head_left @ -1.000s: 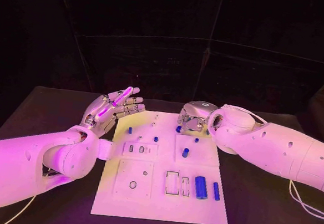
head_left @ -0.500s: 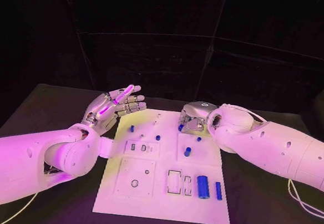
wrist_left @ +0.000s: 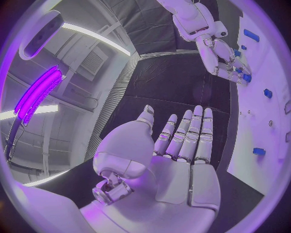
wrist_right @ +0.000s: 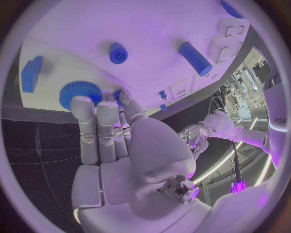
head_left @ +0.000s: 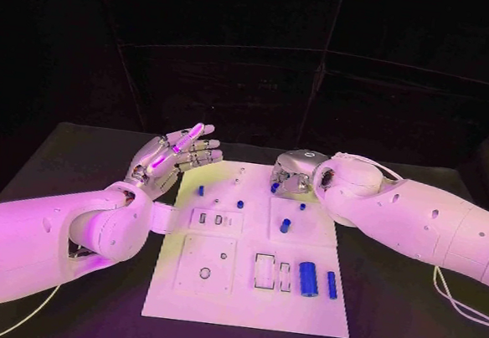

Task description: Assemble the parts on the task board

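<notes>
Task board (head_left: 241,291), a white rectangular plate, lying lengthwise in the middle of the black table (head_left: 73,172), stretching from the near edge toward the far edge. Small blue parts spread over it: a thick blue cylinder (head_left: 308,279) and a slimmer blue bar (head_left: 331,284) lying side by side near the board's right edge, beside two rectangular slots; a short blue peg (head_left: 286,224) further up the right half; small blue pegs (head_left: 200,189) near the board's left edge and another (head_left: 240,204) just inward of it.

Right hand (head_left: 293,175), silver, many-fingered, palm down over the board's far right corner, fingers bent toward the surface. From the right wrist view, thumb and fingertip closing on a small blue peg beside a round blue ridged part (wrist_right: 79,92) standing at the board's edge; a blue round knob (wrist_right: 118,53), a blue cylinder (wrist_right: 195,58) and a blue block (wrist_right: 31,74) apart from it on the white plate. Whether the small peg is actually gripped or merely touched: cannot tell.

Left hand (head_left: 175,160) raised above the table just off the board's far left corner, palm showing, fingers (wrist_left: 191,133) straight and side by side, thumb apart, nothing held, touching nothing.
</notes>
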Controlling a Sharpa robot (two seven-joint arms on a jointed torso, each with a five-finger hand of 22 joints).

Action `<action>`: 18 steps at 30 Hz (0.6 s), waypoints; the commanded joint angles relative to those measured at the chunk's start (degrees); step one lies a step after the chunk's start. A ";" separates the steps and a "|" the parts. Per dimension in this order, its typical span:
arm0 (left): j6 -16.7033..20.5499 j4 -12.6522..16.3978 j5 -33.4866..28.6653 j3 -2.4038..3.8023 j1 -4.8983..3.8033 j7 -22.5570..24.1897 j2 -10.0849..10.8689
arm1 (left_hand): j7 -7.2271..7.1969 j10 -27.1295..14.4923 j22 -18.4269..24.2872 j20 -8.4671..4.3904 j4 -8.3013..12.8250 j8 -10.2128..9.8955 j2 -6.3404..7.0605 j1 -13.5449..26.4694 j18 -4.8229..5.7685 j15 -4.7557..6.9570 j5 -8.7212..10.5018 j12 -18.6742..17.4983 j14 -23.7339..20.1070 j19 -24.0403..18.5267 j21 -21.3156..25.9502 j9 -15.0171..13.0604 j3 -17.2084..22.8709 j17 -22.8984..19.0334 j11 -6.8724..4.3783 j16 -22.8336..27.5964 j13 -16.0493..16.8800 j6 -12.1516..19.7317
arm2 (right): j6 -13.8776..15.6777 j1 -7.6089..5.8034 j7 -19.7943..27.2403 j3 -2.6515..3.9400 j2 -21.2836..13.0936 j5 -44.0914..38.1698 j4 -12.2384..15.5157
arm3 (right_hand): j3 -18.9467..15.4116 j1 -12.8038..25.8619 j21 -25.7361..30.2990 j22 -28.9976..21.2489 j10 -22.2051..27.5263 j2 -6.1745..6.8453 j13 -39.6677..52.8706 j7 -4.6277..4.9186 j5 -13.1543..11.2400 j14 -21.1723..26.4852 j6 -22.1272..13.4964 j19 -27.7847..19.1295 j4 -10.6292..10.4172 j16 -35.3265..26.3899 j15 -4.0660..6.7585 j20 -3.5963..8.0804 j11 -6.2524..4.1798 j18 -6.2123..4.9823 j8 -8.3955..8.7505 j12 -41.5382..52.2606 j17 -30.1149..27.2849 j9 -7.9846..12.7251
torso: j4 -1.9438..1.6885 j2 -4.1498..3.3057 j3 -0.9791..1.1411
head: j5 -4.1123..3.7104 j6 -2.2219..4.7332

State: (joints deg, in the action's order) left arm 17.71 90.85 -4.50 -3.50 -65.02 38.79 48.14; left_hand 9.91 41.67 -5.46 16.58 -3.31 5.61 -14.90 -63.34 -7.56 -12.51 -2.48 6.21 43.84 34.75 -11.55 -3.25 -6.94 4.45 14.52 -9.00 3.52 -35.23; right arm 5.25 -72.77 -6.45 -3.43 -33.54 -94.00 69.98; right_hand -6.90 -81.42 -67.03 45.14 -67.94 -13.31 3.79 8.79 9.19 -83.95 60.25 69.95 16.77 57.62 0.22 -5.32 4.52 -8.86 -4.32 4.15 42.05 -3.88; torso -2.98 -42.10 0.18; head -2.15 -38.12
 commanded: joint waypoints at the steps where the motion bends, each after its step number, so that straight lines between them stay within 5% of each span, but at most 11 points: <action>1: -0.91 -0.06 -0.11 0.06 -0.12 5.99 -0.07 | 7.17 -0.21 0.07 0.04 0.20 -0.38 -0.04 -0.73 -0.46 -0.24 -0.24 -0.31 0.26 -0.13 0.27 0.06 0.17 -0.08 0.09 0.19 -0.06 0.40 | 1.43 -0.02 0.05 -0.04 0.08 -0.44 -0.11 | 1.28 -0.43 -1.20 1.52 -0.94 -0.82 0.03 -0.16 -0.47 -0.82 1.06 0.60 -0.17 1.30 0.42 -0.02 0.00 0.99 -0.29 0.00 1.12 -0.15 | 0.05 -0.08 0.05 | 0.05 -0.16; 12: -1.03 -0.26 -0.12 0.06 -0.21 5.73 0.11 | 7.18 -0.25 0.13 0.04 0.29 -0.44 -0.12 -0.80 -0.44 -0.26 -0.24 -0.40 0.23 -0.12 0.32 0.07 0.28 -0.13 0.10 0.28 -0.06 0.41 | 11.76 -0.02 1.36 -0.01 -0.63 2.48 2.80 | 3.09 -0.54 -2.58 3.23 -1.19 0.04 -0.07 -0.05 -0.21 -0.51 1.46 0.82 -0.04 2.57 0.38 -0.02 -0.01 1.24 0.09 -0.42 2.06 -0.04 | -0.03 -0.10 0.01 | -0.17 0.54; 18: -1.35 -0.34 -0.12 0.06 -0.26 5.54 -0.01 | 7.18 -0.26 0.15 0.04 0.36 -0.48 -0.17 -0.86 -0.43 -0.27 -0.24 -0.45 0.23 -0.05 0.32 0.08 0.36 -0.15 0.11 0.33 -0.05 0.46 | 16.03 -0.04 -0.18 0.01 1.79 3.01 1.11 | 4.28 -0.29 -3.03 3.63 -1.16 0.44 -0.08 0.07 0.34 -0.41 1.57 0.66 -0.11 3.28 0.28 -0.11 0.09 1.27 0.29 -0.48 2.62 -0.01 | -0.23 -0.16 0.07 | -0.42 1.09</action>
State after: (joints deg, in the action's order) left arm 17.36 90.47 -4.59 -3.50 -65.17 38.80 48.18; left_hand 10.05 41.67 -5.39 16.58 -3.15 5.38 -15.15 -63.59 -7.56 -12.50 -2.48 5.99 43.83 34.75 -11.55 -3.25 -6.77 4.38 14.53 -8.99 3.52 -35.08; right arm 16.10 -72.67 -6.07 -3.48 -31.95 -92.03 71.37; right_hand -2.96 -81.82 -69.89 48.75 -69.10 -13.35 3.71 8.68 9.33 -83.94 61.46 70.35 16.62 60.63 0.21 -5.31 4.30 -7.98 -4.37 3.87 44.62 -3.82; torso -3.04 -42.21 0.21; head -2.52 -37.21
